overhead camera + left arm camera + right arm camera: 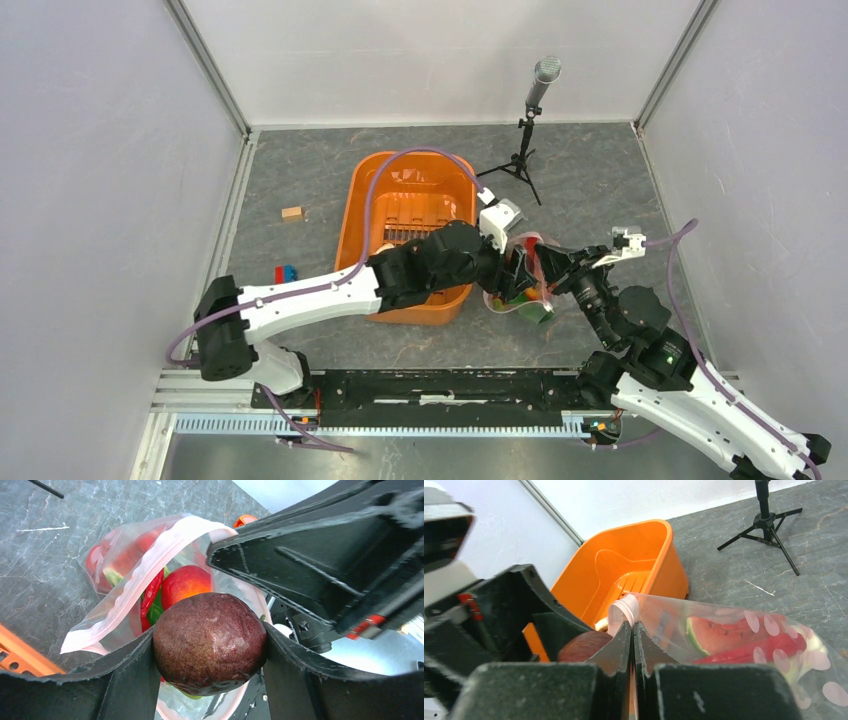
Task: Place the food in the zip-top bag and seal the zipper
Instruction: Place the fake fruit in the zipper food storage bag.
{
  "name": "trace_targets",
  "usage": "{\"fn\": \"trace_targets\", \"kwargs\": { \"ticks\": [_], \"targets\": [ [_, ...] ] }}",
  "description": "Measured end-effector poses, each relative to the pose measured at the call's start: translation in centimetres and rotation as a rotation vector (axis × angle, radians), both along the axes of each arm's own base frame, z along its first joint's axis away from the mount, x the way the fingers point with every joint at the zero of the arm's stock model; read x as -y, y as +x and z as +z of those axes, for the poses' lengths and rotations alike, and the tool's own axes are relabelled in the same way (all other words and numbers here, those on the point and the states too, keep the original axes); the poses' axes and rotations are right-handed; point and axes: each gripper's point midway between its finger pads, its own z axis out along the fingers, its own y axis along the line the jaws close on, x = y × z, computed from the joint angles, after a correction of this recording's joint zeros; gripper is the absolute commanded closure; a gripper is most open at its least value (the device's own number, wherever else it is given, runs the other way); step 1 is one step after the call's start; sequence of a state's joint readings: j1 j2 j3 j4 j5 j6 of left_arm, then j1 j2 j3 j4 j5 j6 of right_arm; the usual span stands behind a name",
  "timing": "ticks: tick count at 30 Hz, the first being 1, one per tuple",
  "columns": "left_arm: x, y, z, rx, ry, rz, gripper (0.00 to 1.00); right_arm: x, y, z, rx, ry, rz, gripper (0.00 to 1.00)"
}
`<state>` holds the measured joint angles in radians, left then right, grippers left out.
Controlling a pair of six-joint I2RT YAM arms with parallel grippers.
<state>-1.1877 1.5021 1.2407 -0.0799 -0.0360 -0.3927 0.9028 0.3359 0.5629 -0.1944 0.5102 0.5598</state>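
My left gripper [209, 652] is shut on the dark round piece [209, 644], a maroon speckled ball, and holds it at the open mouth of the clear zip-top bag [125, 575]. Inside the bag lie a red-orange fruit [185, 582], a red chilli [151, 592], green leaf and a watermelon slice [719, 632]. My right gripper [632, 630] is shut on the pale pink zipper strip [624, 611] and holds that mouth edge up. In the top view both grippers meet at the bag [525, 285], right of the tub.
The orange tub [390, 190] stands left of the bag, under my left arm. A microphone on a small tripod [522, 150] stands behind. A wooden block [292, 212] and blue and red blocks [285, 273] lie left of the tub.
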Motion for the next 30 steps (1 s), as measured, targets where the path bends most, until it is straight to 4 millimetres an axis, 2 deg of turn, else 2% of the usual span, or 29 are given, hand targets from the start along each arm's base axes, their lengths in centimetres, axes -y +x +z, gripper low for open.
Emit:
{"fn": "trace_targets", "kwargs": {
  "ticks": [4, 8, 11, 13, 17, 19, 24, 30],
  "targets": [
    [-0.7, -0.4, 1.8, 0.022, -0.028, 0.011, 0.47, 0.1, 0.1, -0.2, -0.012, 0.01, -0.008, 0.94],
    [-0.3, -0.1, 2.3, 0.024, -0.021, 0.023, 0.47, -0.3, -0.1, 0.1, 0.002, 0.036, 0.013, 0.94],
    [0.3, 0.5, 1.1, 0.015, 0.015, 0.036, 0.45, -0.2, -0.2, 0.3, 0.009, 0.054, 0.016, 0.94],
    [0.7, 0.9, -0.4, 0.007, 0.057, 0.05, 0.43, -0.3, -0.3, 0.4, 0.009, 0.058, 0.019, 0.94],
    [0.7, 1.1, -2.8, -0.008, 0.128, 0.069, 0.43, -0.2, -0.3, 0.4, 0.002, 0.054, 0.019, 0.94],
    [0.5, 1.3, -3.2, -0.009, 0.145, 0.079, 0.43, -0.1, -0.4, 0.5, 0.002, 0.054, 0.018, 0.94],
    [-0.1, 1.3, -2.4, 0.003, 0.125, 0.091, 0.42, 0.2, -0.5, 0.6, 0.006, 0.06, 0.009, 0.93],
    [-1.2, 1.0, -0.2, 0.034, 0.077, 0.089, 0.42, 0.4, -0.6, 0.9, 0.014, 0.07, 0.008, 0.93]
  ]
}}
